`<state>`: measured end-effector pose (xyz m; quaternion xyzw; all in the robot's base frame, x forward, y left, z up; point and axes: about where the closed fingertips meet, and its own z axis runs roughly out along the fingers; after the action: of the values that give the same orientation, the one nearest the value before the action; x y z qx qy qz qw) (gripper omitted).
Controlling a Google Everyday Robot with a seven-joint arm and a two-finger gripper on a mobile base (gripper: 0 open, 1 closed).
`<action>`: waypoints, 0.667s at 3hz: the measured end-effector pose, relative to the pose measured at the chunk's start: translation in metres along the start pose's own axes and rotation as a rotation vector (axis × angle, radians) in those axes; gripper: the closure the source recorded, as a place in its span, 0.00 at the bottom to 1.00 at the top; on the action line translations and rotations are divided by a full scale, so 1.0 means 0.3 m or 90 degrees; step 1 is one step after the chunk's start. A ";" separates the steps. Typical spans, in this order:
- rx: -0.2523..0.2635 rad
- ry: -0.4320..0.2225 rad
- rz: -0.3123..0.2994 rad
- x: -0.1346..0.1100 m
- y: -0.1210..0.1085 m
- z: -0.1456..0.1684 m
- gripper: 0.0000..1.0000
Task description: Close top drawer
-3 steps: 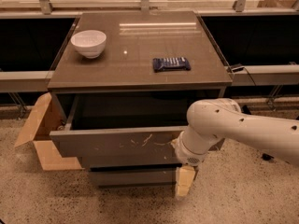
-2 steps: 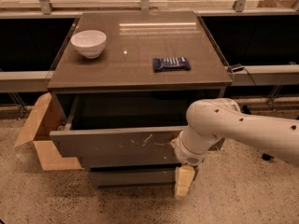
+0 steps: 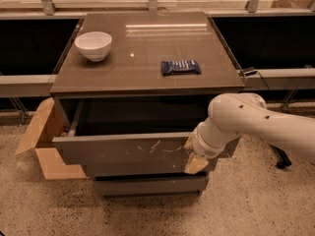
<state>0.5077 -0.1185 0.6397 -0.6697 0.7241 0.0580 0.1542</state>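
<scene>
The top drawer (image 3: 123, 149) stands pulled out from the grey-brown cabinet. Its flat handleless front has pale scratch marks near the middle, and its dark inside shows behind the front. My gripper (image 3: 193, 156) is at the right end of the drawer front, up against the panel. Its tan fingertips (image 3: 196, 165) show below the white wrist. The white arm (image 3: 256, 124) comes in from the right and hides the drawer's right corner.
A white bowl (image 3: 93, 45) and a dark blue snack packet (image 3: 180, 67) lie on the cabinet top (image 3: 142, 43). An open cardboard box (image 3: 42, 144) stands on the floor at the cabinet's left. Plain lower drawer fronts (image 3: 147, 185) sit below. Dark shelving runs behind.
</scene>
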 end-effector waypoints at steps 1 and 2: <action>0.045 -0.003 -0.001 0.017 -0.102 -0.017 0.66; 0.078 -0.003 0.008 0.043 -0.186 -0.025 0.68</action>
<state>0.5610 -0.1383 0.6497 -0.6542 0.7302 0.0159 0.1966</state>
